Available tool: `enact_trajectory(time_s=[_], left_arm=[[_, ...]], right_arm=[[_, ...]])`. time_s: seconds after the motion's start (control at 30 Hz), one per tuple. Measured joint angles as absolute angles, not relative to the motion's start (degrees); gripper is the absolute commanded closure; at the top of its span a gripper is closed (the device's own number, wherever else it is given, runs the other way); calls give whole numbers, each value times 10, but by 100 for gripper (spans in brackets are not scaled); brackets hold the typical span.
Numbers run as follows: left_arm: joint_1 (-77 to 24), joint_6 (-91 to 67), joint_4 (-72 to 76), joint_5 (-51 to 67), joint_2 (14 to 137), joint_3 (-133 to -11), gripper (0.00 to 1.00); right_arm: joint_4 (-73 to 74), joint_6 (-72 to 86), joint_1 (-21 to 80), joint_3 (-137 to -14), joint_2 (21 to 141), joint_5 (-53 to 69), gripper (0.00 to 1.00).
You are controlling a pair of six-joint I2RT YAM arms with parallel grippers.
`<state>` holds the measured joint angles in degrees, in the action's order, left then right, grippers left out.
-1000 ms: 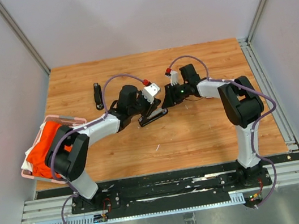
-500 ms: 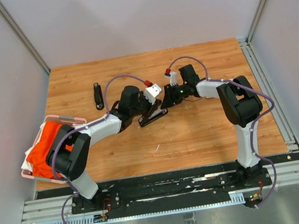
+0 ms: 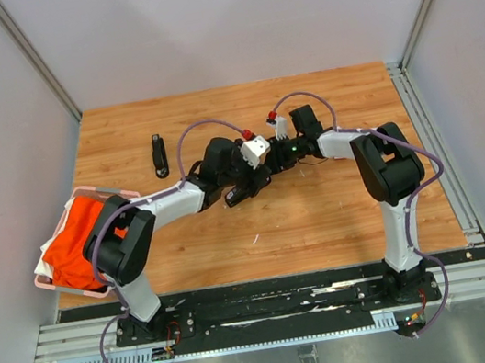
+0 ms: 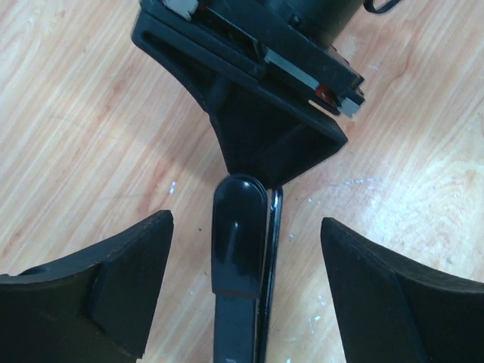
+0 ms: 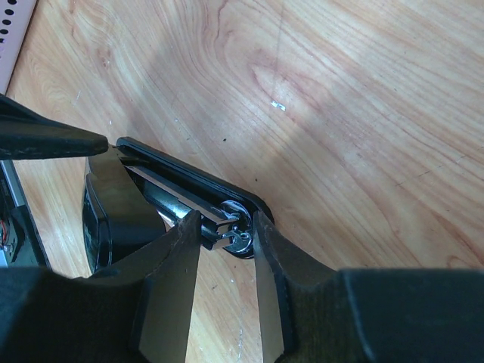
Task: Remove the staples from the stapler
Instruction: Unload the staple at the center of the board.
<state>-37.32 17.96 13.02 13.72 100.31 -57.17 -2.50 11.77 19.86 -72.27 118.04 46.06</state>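
White arms [image 3: 167, 203], black joints [image 3: 387, 166], purple cables [image 3: 302, 92].

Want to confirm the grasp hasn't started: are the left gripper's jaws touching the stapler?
Apart. The left wrist view shows the left gripper open, bare table between each jaw and the stapler.

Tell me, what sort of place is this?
Probably a robotics lab test cell: a wooden table boxed in by plain grey walls, a left arm and a right arm bolted to a metal rail at its near edge, both meeting at a black stapler.
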Motion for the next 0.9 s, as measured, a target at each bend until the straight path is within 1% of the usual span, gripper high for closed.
enact_trajectory(time_s=[0.1, 0.2, 0.27, 0.37, 0.4, 0.5, 0.6, 0.67, 0.7, 0.73, 0.83, 0.9], left_arm=[[-374, 182, 121, 130, 1018, -595, 13], [-376, 184, 105, 120, 1045, -630, 16], [-376, 190, 95, 118, 1063, -648, 18], [-377, 197, 77, 119, 1079, -662, 26], [-377, 200, 71, 120, 1081, -663, 29], [-377, 206, 58, 123, 1083, -663, 44], [-377, 208, 53, 123, 1083, -663, 54], [-377, 209, 51, 123, 1083, -663, 65], [-377, 209, 50, 124, 1083, -663, 67], [-377, 210, 49, 125, 1083, -663, 74], [-378, 208, 46, 127, 1083, -663, 84], [-378, 205, 45, 126, 1083, -664, 88]], right_arm=[[-25, 118, 199, -723, 1180, 461, 65], [-26, 118, 199, -723, 1181, 461, 66], [-26, 118, 199, -723, 1181, 461, 65], [-26, 118, 199, -723, 1181, 461, 66], [-26, 118, 199, -723, 1181, 461, 66], [-26, 118, 199, -723, 1181, 461, 66], [-26, 118, 199, -723, 1181, 461, 66], [-26, 118, 199, -723, 1181, 460, 66], [-26, 118, 199, -723, 1181, 460, 66], [-27, 118, 199, -723, 1181, 460, 66], [-27, 117, 199, -723, 1181, 458, 66], [-27, 117, 199, -723, 1181, 457, 66]])
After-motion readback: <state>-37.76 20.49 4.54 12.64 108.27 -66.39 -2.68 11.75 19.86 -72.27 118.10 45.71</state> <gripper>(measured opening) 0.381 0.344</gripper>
